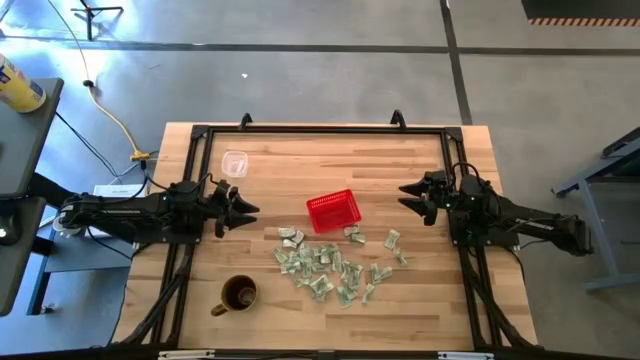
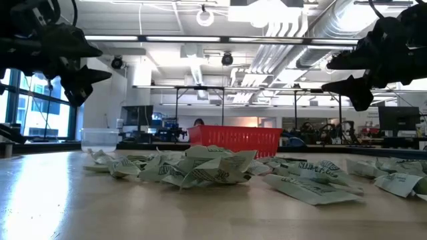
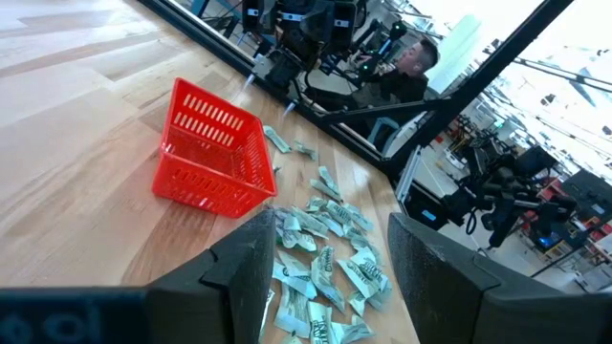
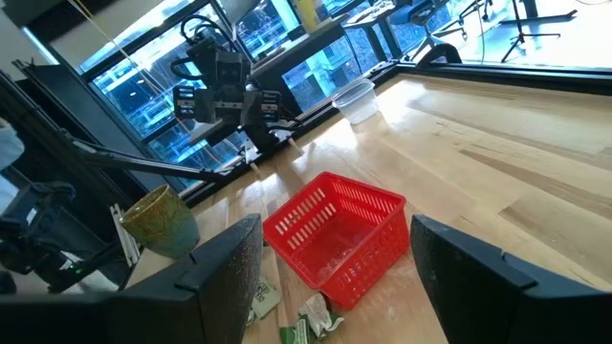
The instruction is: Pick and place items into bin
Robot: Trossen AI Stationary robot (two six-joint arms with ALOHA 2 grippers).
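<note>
A small red mesh basket [image 1: 333,211] stands upright near the table's middle, also in the left wrist view [image 3: 211,151] and the right wrist view [image 4: 337,234]. Many pale green-and-white wrinkly packets [image 1: 333,265] lie scattered flat on the wood between the basket and the near edge; they show in the low view [image 2: 200,168] too. My left gripper [image 1: 247,208] hovers open, left of the basket, above the table. My right gripper [image 1: 408,196] hovers open, right of the basket. Neither touches anything.
A brown mug [image 1: 237,295] stands near the table's near-left corner. A clear plastic cup [image 1: 234,163] sits toward the far-left. A black frame [image 1: 320,130] runs along the table's edges. Bare wood lies between each gripper and the basket.
</note>
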